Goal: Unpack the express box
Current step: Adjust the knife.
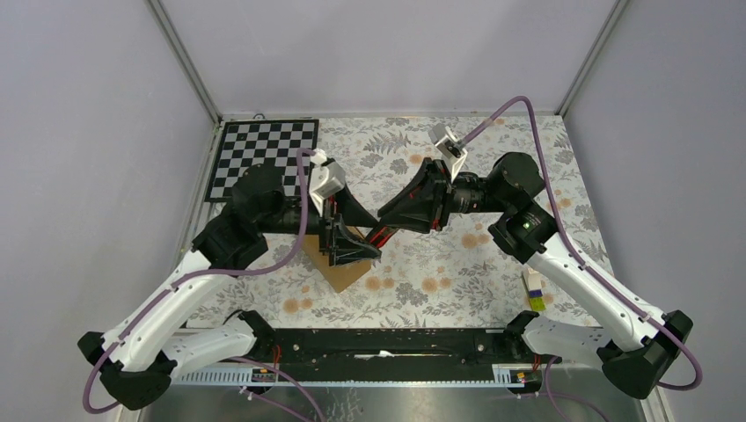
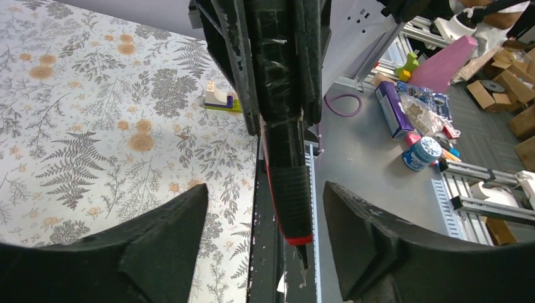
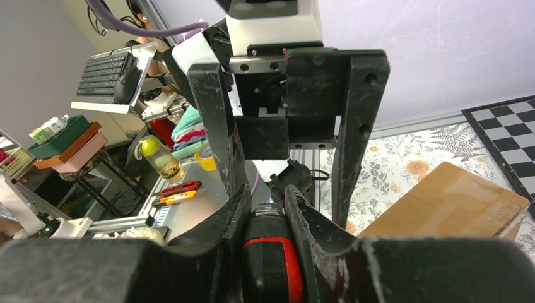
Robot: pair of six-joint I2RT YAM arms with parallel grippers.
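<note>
The brown cardboard express box (image 1: 339, 271) lies on the floral table, partly under my left gripper, and shows closed in the right wrist view (image 3: 448, 202). It is out of the left wrist view. My right gripper (image 1: 387, 220) (image 3: 268, 192) is shut on a black cutter with red trim (image 3: 271, 265). It holds the cutter (image 2: 290, 196) between the spread fingers of my left gripper (image 1: 352, 244) (image 2: 265, 189). The left fingers (image 2: 170, 233) stand apart from the cutter on both sides, above the box.
A checkerboard sheet (image 1: 264, 158) lies at the back left. A small yellow and white block (image 1: 534, 288) sits at the right near the right arm. The black rail (image 1: 378, 343) runs along the table's near edge. Clutter lies beyond the table (image 2: 416, 120).
</note>
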